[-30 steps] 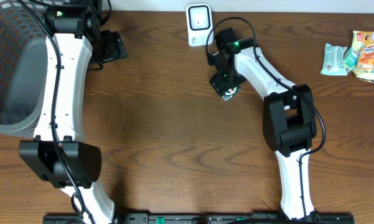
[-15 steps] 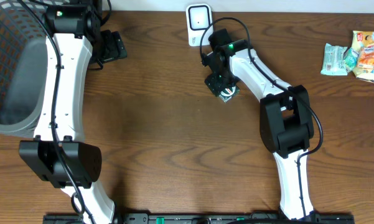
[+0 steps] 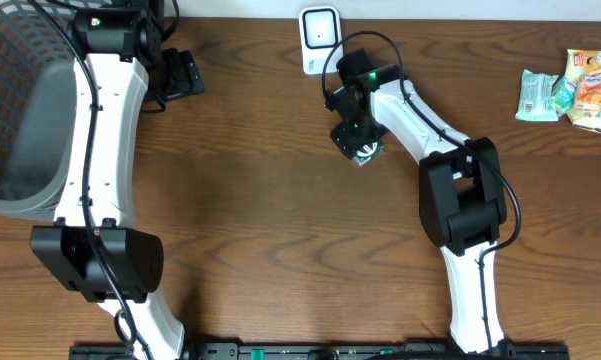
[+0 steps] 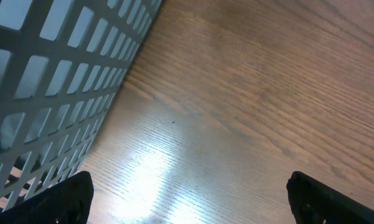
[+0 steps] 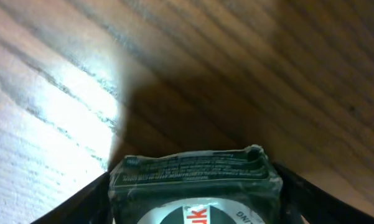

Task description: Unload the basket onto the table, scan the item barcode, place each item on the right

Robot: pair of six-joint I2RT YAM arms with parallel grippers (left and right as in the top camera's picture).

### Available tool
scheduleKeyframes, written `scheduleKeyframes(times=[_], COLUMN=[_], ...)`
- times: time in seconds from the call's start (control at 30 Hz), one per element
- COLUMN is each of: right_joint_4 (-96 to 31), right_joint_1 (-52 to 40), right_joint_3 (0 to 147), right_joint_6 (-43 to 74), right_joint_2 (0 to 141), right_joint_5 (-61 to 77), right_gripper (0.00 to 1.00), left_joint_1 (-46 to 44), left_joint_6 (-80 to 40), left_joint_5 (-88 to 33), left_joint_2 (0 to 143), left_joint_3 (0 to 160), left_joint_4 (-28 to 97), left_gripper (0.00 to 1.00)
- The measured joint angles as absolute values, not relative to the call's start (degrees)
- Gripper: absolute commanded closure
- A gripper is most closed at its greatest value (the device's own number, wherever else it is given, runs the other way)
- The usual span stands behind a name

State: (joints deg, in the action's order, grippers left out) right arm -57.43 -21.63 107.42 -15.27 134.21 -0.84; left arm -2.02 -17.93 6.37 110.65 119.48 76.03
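The item [image 5: 193,180] is a dark green sealed packet with small print and a white-and-red label. My right gripper [image 5: 193,196] is shut on it, one black finger against each side, just above the brown wood. Overhead, the right gripper [image 3: 357,138] hangs a little below the white barcode scanner [image 3: 319,38] at the table's back edge, and a corner of the item [image 3: 366,152] pokes out beneath it. My left gripper [image 3: 180,75] stands open at the back left, its fingertips [image 4: 56,199] wide apart over bare wood with nothing between them.
A grey mesh basket [image 3: 10,110] fills the left edge of the table, and its wall [image 4: 50,74] runs close beside the left gripper. Several snack packets [image 3: 570,90] lie at the far right back.
The right gripper has shifted slightly left and to the front with the item in it. The left arm has not moved.
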Motion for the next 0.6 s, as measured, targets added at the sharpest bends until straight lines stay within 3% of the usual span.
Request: scheduleKeyframes(times=[0.17,0.37,0.6], right_joint_4=[-57.5,-57.5,-59.1], right_joint_1=[-21.6,-21.6,-21.4], right_joint_3=[107.4,107.4,107.6], right_joint_6=[-15.7,-15.6,-12.8], right_joint_2=[134.2,134.1,133.9], right_joint_5=[-0.3,0.0,2.4], right_gripper=[0.47,0.56,0.55], left_joint_1=[-2.0,-2.0,-2.0], left_joint_6=[-17.9,-17.9,-17.9], left_joint_5=[6.4,6.4,6.4], left_joint_2=[110.7,110.7,110.7], left_joint_3=[119.5,119.5,119.5], left_joint_4=[76.0,76.0,76.0], left_gripper=[0.02,0.02,0.02])
